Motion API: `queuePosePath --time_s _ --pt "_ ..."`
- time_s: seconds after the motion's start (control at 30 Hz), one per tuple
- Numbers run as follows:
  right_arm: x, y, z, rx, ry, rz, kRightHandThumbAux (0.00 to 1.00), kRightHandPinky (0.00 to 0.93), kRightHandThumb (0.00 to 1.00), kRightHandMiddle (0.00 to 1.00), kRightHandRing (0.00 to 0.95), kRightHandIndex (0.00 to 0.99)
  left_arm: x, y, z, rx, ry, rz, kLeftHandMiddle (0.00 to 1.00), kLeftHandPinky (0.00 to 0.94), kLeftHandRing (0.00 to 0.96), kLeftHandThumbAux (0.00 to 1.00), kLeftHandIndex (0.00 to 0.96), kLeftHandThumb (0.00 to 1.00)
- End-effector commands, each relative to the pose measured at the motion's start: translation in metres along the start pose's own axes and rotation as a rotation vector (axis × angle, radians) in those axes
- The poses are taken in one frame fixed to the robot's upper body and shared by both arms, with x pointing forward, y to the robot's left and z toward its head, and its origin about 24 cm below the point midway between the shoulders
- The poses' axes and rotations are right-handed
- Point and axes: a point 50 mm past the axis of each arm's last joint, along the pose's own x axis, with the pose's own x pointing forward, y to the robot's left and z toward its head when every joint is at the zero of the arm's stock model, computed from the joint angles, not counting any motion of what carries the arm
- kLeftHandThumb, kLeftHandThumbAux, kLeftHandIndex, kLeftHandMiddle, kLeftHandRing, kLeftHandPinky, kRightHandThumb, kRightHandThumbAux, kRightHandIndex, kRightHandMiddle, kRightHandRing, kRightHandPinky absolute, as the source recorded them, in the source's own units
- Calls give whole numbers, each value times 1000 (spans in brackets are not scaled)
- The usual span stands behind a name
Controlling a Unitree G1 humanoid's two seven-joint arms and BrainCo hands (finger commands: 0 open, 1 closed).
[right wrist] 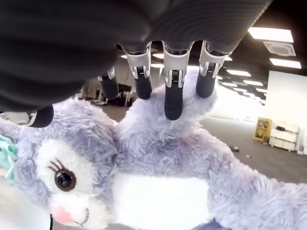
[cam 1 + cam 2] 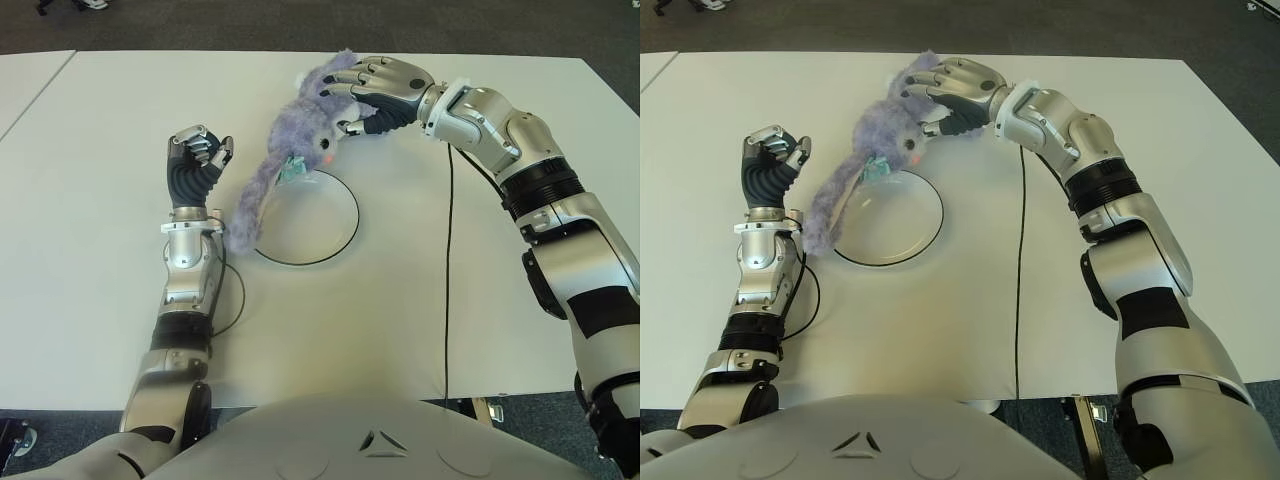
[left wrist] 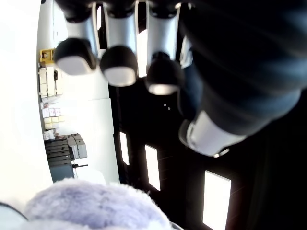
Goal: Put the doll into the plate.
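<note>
- Right hand (image 2: 375,90) is open at the fluffy lavender plush bunny doll (image 2: 300,130), fingers spread over its body, thumb near the head.
- Doll's head sits just past the far edge of the round white plate with a thin black rim (image 2: 340,245); whether it rests on the white tabletop (image 2: 100,130) can't be read.
- Doll's face, white with a dark eye and a pink nose, is turned toward the plate; a small teal bow (image 2: 291,171) shows on top of the head, at the base of the ears, over the plate's far rim.
- Doll's long ears trail down from the head along the plate's left rim, the lower end overlapping that rim. Can't tell whether the ear ends touch the tabletop or the plate.
- Most of the plate's inside is bare; only the doll's edge overlaps it.
- Left hand (image 2: 197,160) is raised upright just left of the plate, fingers curled into a loose fist, nothing in it. The end of the doll's ears shows right beside its wrist; contact is unclear.
- A thin black cable (image 2: 447,290) runs across the tabletop on the right side of the plate, well apart from it.
</note>
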Motion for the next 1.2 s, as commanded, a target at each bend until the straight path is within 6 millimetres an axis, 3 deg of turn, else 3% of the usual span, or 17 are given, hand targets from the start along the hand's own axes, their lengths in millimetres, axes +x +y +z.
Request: queuePosePath --time_s 0.03,0.77,1.2 --pt "1 -14 -1 -41 -25 0 145 0 542 0 0 0 -62 1 -50 8 282 28 876 883 891 809 738 506" --pt "-4 -43 -5 -97 -60 -4 144 0 511 0 0 0 -60 0 -52 2 282 24 878 882 892 813 747 498" --pt "-4 -47 -3 -87 -56 5 142 0 492 0 0 0 -59 0 -53 1 281 25 878 884 892 810 731 501"
